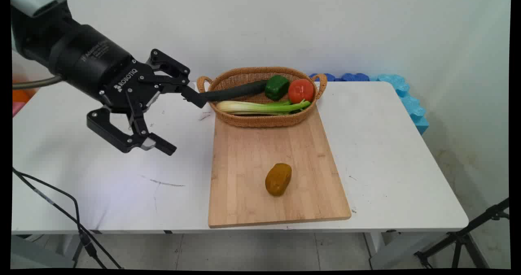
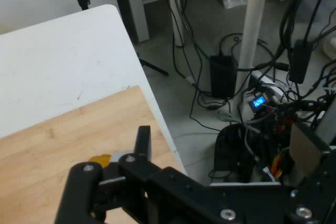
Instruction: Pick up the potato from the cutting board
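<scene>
My gripper hangs open above the table's left half, its fingers spread wide and pointing right, with nothing between them. Its upper fingertip sits close to the left handle of a wicker basket. The basket holds a dark long vegetable, a green pepper, a tomato and a celery stalk. In front of the basket lies a wooden cutting board with a brown potato on it. In the hand view the gripper looks over the cutting board; a sliver of the potato shows behind the linkage.
The white table has bare room on its right side. Blue foam blocks line its far right corner. A tripod leg stands on the floor at the right. Cables and electronics crowd the floor past the table's edge.
</scene>
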`<action>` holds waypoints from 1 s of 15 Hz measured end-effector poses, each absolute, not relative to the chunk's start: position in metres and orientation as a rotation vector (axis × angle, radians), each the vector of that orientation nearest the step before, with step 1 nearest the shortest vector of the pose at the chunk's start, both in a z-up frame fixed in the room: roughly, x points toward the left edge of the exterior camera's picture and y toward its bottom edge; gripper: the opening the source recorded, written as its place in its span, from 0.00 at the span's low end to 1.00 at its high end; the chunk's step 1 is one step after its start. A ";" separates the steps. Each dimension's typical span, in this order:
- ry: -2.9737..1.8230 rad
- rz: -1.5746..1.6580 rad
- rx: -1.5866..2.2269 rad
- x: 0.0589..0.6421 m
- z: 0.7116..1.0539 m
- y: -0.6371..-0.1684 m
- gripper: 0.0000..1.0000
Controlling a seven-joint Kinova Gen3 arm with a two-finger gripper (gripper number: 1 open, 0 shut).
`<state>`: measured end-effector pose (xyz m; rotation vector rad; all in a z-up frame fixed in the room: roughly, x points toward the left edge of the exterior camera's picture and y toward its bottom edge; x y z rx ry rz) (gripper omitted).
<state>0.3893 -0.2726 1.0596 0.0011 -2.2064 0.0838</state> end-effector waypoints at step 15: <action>-2.184 0.087 0.570 0.342 1.027 -0.320 1.00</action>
